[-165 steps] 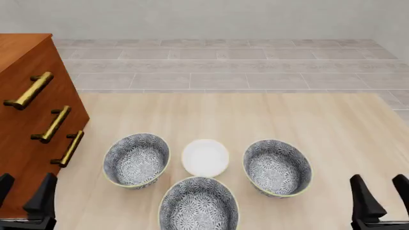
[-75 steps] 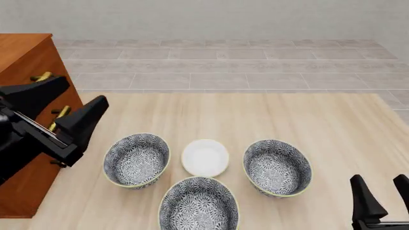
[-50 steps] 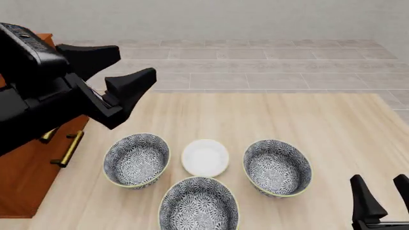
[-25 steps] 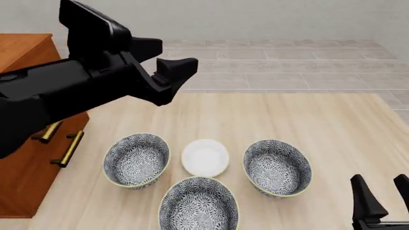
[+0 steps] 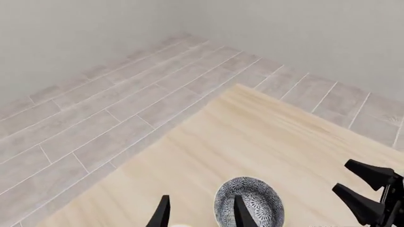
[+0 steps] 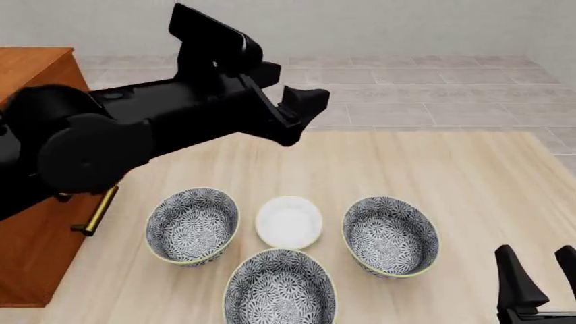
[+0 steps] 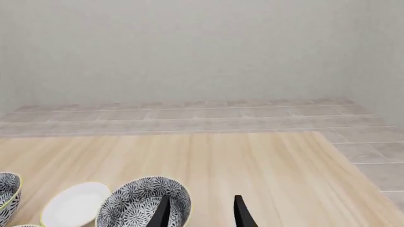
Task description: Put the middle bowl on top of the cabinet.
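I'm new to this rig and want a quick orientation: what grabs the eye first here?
The big black left arm sweeps across the front view's upper left, jaws open, above the table. Below it three floral bowls ring a white dish, the middle bowl nearest the camera. The cabinet stands at far left.

Floral left bowl (image 6: 280, 286) upright, near cabinet (image 6: 27, 67)

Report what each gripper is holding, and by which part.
Nothing is held. The left gripper is open above the table; the right gripper is open beside the bowls.
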Robot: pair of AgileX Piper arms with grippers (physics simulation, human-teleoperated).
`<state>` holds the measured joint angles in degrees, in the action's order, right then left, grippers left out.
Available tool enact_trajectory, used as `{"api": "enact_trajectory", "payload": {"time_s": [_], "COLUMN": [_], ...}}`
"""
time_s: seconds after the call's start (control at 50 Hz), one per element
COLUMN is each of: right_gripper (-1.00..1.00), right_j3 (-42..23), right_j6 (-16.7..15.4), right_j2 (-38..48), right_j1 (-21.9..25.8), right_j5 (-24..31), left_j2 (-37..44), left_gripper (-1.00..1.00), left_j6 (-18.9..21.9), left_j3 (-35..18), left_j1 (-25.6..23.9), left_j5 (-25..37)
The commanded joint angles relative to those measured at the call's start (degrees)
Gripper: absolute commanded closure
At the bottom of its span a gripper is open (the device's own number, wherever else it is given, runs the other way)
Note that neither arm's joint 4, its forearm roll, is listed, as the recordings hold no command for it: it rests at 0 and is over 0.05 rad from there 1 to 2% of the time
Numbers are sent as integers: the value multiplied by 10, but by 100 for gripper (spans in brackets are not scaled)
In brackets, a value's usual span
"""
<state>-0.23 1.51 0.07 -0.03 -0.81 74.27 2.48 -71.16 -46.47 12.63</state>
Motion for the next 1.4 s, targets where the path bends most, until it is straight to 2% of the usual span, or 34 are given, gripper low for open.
{"api": "enact_trajectory", "payload": {"time_s": [0.02,0.22,0.3,0.58,0.72,0.9,0.98,1.4], "right_gripper": [-100,-100,-100,-100,-100,-100,-100,-100], "right_j3": [0,1,1,0,0,0,0,0], "right_j6": [3,4,7,8,8,7,8,13], "right_j2": [0,0,0,0,0,0,0,-1], "right_j1": [-2,-1,-1,-1,-2,-3,-4,-9], "right_j5": [-1,-2,-4,-3,-4,-6,-7,-10], "left_j2": [40,68,82,120,137,144,154,187], "left_gripper": [-100,-100,-100,-100,-100,-100,-100,-100], "left_j6": [-5,-18,-35,-47,-79,-94,-116,-141], "left_j3": [-19,-21,-20,-1,5,18,26,60], "left_j1": [-17,-21,-27,-38,-35,-41,-42,-6], "left_j5": [-5,-17,-19,-48,-50,-63,-69,-104]}}
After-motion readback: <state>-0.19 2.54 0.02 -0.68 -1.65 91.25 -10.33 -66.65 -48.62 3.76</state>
